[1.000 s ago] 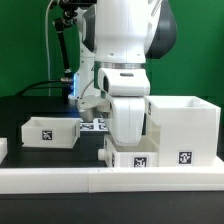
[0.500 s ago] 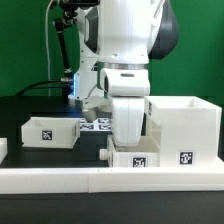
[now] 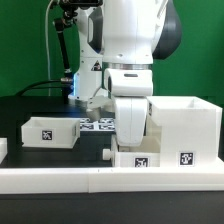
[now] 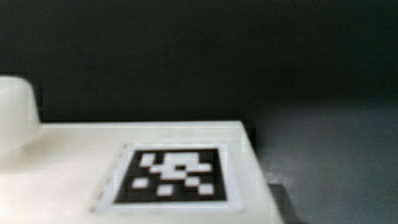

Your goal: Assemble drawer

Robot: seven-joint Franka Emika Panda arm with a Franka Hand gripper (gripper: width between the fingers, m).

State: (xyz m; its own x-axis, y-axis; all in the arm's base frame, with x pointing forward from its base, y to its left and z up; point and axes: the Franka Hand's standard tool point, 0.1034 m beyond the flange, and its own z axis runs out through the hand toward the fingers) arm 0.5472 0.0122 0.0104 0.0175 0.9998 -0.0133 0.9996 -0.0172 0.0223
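Note:
In the exterior view the arm's white hand (image 3: 128, 125) hangs low over a small white drawer part (image 3: 135, 159) with a black tag, at the front middle. The gripper (image 3: 122, 150) is down at that part's top edge and the hand hides its fingers. A larger open white drawer box (image 3: 186, 125) stands just to the exterior view's right, touching or nearly touching the small part. Another small white drawer part (image 3: 46, 132) lies at the exterior view's left. The wrist view shows a white tagged panel (image 4: 175, 175) close below on the dark table, with no fingers clearly visible.
The marker board (image 3: 97, 125) lies flat behind the hand, partly hidden. A white ledge (image 3: 60, 178) runs along the table's front edge. A black stand with cables (image 3: 62, 55) rises at the back left. A white rounded edge (image 4: 11, 110) shows in the wrist view.
The arm has shifted slightly toward the exterior view's right, uncovering more of the marker board. The small drawer part under the hand has moved slightly right; the other drawer parts have not visibly moved.

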